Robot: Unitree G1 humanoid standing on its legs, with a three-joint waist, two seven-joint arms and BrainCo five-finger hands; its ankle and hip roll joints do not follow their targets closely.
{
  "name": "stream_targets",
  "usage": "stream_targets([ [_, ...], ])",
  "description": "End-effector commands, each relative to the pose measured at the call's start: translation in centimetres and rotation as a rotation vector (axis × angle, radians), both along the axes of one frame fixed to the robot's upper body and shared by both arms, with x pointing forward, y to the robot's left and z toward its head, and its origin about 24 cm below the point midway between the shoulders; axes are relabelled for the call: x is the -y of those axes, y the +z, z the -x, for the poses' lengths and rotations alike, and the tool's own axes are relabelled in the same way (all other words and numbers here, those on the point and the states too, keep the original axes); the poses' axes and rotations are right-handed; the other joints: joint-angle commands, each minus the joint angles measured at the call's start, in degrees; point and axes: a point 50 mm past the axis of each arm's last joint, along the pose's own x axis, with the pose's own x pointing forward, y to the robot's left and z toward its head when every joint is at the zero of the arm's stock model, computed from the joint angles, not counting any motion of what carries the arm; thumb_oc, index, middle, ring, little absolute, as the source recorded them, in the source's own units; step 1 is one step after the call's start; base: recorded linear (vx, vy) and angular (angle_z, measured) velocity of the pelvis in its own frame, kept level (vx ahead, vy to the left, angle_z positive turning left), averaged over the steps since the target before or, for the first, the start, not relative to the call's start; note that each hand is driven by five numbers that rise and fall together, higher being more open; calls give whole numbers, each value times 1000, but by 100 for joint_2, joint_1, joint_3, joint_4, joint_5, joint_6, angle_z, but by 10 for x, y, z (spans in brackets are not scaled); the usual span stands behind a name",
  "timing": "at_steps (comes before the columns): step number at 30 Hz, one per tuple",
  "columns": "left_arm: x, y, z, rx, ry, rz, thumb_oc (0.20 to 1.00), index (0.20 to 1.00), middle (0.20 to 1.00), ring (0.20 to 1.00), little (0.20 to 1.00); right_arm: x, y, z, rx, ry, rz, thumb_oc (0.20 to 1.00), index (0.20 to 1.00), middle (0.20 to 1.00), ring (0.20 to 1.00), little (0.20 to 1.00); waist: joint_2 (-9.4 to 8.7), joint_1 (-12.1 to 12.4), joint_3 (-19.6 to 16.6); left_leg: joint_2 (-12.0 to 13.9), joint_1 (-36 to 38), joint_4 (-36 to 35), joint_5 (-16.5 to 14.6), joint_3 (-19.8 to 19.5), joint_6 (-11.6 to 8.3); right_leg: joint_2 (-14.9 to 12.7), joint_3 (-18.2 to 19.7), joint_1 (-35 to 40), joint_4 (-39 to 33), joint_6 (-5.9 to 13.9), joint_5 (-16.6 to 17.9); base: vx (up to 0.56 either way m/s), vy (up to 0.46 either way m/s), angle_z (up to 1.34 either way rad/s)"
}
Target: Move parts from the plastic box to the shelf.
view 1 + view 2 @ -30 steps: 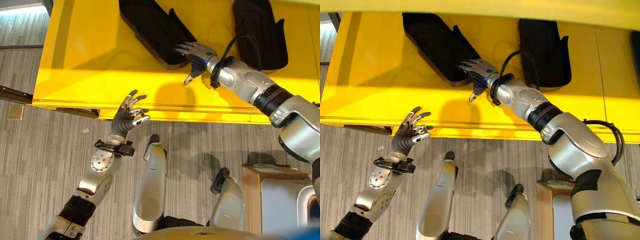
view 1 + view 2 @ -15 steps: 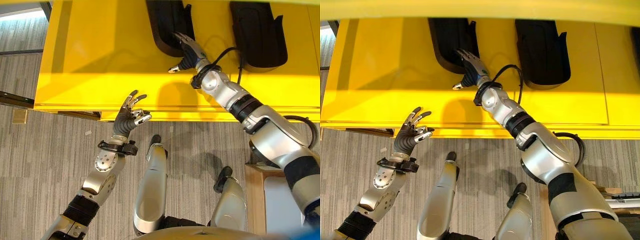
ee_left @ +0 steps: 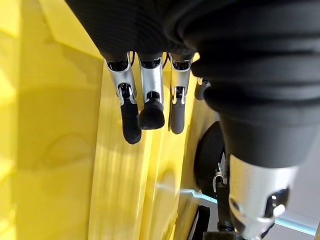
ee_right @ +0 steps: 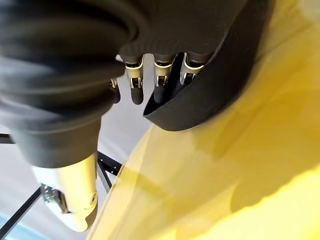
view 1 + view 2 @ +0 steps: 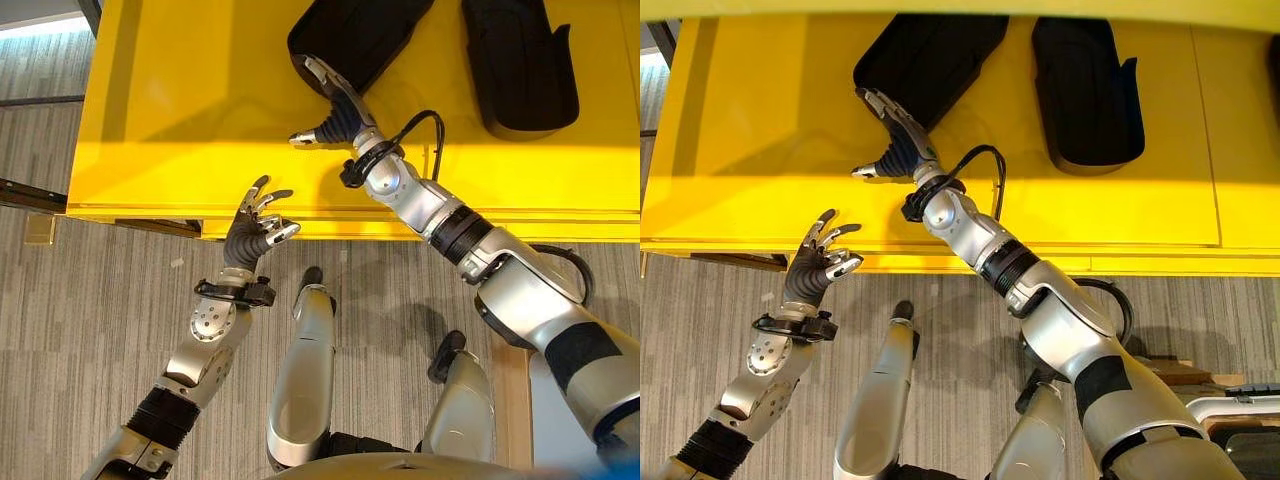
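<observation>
Two black moulded parts lie on the yellow shelf (image 5: 170, 110). The left part (image 5: 365, 35) lies slanted, and the right part (image 5: 520, 65) lies straight further right. My right hand (image 5: 335, 110) reaches over the shelf with its fingers straight, the tips against the near end of the left part. The right wrist view has those fingers (image 4: 160, 85) beside the part's dark rim (image 4: 215, 85). My left hand (image 5: 250, 235) hovers open and holding nothing at the shelf's front edge, its fingers (image 3: 150, 105) over the yellow surface.
The shelf's front edge (image 5: 330, 225) runs across in front of me, with grey carpet (image 5: 90, 330) below it. A brown box (image 5: 1180, 372) stands on the floor at the lower right. A dark rail (image 5: 25, 190) lies at the left.
My right hand has swept leftward across the shelf, its fingers on the left black part. That part has swung round from leaning left to leaning right. My left hand has stayed put.
</observation>
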Motion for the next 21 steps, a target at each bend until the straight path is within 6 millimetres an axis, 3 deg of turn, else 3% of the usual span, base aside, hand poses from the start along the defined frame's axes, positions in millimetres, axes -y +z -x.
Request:
stream_targets([
  [1, -1, 6, -2, 42, 4, -47, 1000, 1000, 1000, 1000, 1000, -9, 10, 7, 56, 51, 6, 1000, 1000, 1000, 1000, 1000, 6, 145, -57, -115, -233, 115, 229, 93, 315, 100, 19, -375, 1326, -288, -322, -5, 2, 5],
  [4, -3, 7, -1, 46, -1, -54, 1000, 1000, 1000, 1000, 1000, -11, 16, 12, 121, 83, 129, 1000, 1000, 1000, 1000, 1000, -26, 152, -57, -104, -215, 81, 240, 93, 308, 108, 26, -361, 1296, -283, -313, -30, 4, 3],
  [5, -3, 8, -1, 50, -3, -55, 1000, 1000, 1000, 1000, 1000, -11, 18, 13, 135, 90, 159, 1000, 1000, 1000, 1000, 1000, -24, 149, -57, -117, -280, -11, 441, 85, 324, 106, 1, -437, 1224, -327, -146, 0, 0, 0],
  [6, -4, 6, 0, 45, -3, -59, 1000, 1000, 1000, 1000, 1000, -12, 19, 15, 161, 104, 221, 1000, 1000, 1000, 1000, 1000, -58, 147, -57, -96, -210, 73, 244, 97, 302, 112, 28, -370, 1297, -281, -309, -87, 25, -2],
  [7, -4, 7, 0, 47, -9, -61, 1000, 1000, 1000, 1000, 1000, -11, 21, 17, 192, 114, 279, 1000, 1000, 1000, 1000, 1000, -63, 146, -57, -105, -269, -24, 442, 93, 318, 113, -1, -434, 1219, -321, -141, 0, 0, 0],
  [9, -7, 7, 1, 47, -8, -67, 1000, 1000, 1000, 1000, 1000, -9, 25, 20, 236, 132, 380, 1000, 1000, 1000, 1000, 1000, -105, 141, -57, -93, -255, -33, 444, 98, 306, 114, -4, -428, 1207, -314, -134, -42, 11, -1],
  [17, -13, 7, 4, 48, -3, -89, 1000, 1000, 1000, 1000, 1000, 27, 39, 30, 286, 176, 536, 1000, 1000, 1000, 1000, 1000, -285, 42, -57, -9, -214, -61, 449, 97, 279, 131, -3, -409, 1163, -302, -111, 0, 0, 0],
  [21, -14, 4, 5, 39, -2, -97, 1000, 1000, 1000, 1000, 1000, 46, 36, 33, 259, 182, 580, 1000, 1000, 1000, 1000, 1000, -339, -33, -57, 29, -193, -79, 457, 103, 267, 138, 12, -400, 1135, -298, -92, 0, 0, 0],
])
